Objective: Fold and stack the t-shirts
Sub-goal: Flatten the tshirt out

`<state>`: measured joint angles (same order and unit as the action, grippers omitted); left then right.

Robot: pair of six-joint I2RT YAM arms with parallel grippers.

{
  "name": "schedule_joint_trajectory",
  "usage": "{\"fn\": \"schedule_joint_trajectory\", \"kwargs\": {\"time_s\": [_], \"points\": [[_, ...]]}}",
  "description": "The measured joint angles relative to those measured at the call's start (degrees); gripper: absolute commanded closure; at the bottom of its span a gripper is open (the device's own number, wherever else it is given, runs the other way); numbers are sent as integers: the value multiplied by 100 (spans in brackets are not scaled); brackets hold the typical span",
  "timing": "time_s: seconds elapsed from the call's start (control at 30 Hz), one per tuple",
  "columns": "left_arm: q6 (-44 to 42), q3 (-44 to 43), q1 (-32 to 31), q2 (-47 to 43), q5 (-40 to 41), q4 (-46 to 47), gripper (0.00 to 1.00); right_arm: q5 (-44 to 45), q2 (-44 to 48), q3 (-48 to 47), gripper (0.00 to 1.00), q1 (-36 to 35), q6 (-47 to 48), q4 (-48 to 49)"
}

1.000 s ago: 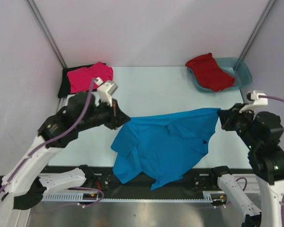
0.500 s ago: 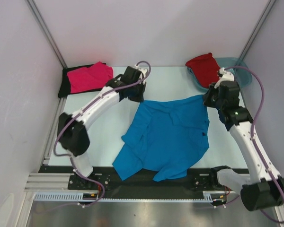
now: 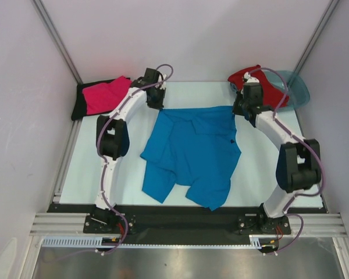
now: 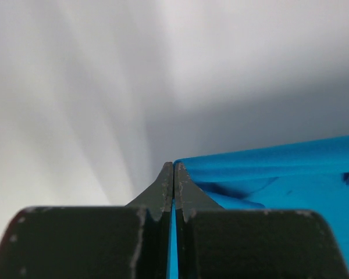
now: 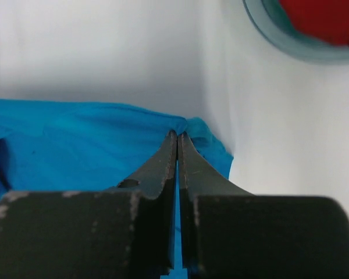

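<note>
A bright blue t-shirt (image 3: 192, 151) lies spread and rumpled on the table's middle, its far edge pulled taut between both arms. My left gripper (image 3: 159, 107) is shut on its far left corner (image 4: 189, 165); blue cloth shows between the jaws. At the far right corner (image 5: 200, 131), my right gripper (image 3: 237, 110) is shut on the same shirt. A red t-shirt (image 3: 253, 84) lies in the teal tub (image 3: 299, 93) at the back right. Folded at the back left, a hot pink t-shirt (image 3: 107, 94) rests on a black one (image 3: 79, 104).
The white table (image 3: 262, 168) ends at a black rail (image 3: 180, 218) along the near edge. Pale walls with slanted metal posts close in the back and both sides. In the right wrist view, the tub's rim (image 5: 291, 46) is close to the right gripper.
Both arms have stretched out toward the back of the table, dragging the blue shirt away from the near edge. The shirt now lies flatter and further back.
</note>
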<state>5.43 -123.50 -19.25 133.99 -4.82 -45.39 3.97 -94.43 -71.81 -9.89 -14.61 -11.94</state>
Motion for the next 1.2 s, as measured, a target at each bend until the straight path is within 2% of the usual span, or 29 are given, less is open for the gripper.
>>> {"fn": "schedule_joint_trajectory", "kwargs": {"time_s": [0.1,0.13,0.17,0.2,0.23,0.3,0.47,0.53,0.7,1.0,1.2], "points": [[0,-376,275,356,-184,35,98,-50,-678,-540,100,-28,11,195],[0,-422,354,422,-243,87,76,-76,-885,-713,100,-35,13,251],[-35,-452,431,479,-302,131,62,-101,-1088,-870,100,-42,13,302],[-59,-466,474,511,-308,168,43,-105,-1294,-1032,91,-50,22,365],[-92,-492,525,557,-319,219,1,-105,-1469,-1167,81,-50,31,409],[-85,-560,595,651,-297,313,0,-85,-1751,-1331,62,-48,61,503],[-94,-426,645,680,-144,518,0,35,-2135,-1550,50,-72,192,660],[-85,59,636,428,-131,717,0,151,-2118,-1550,50,-107,284,695],[164,1923,619,-758,-208,946,0,267,-1759,-1521,49,-269,420,586],[852,4809,501,-3239,-581,1753,0,107,103,-841,49,-885,409,144],[1117,5984,485,-3539,-752,2175,0,9,737,-323,49,-1099,396,-116]]}}
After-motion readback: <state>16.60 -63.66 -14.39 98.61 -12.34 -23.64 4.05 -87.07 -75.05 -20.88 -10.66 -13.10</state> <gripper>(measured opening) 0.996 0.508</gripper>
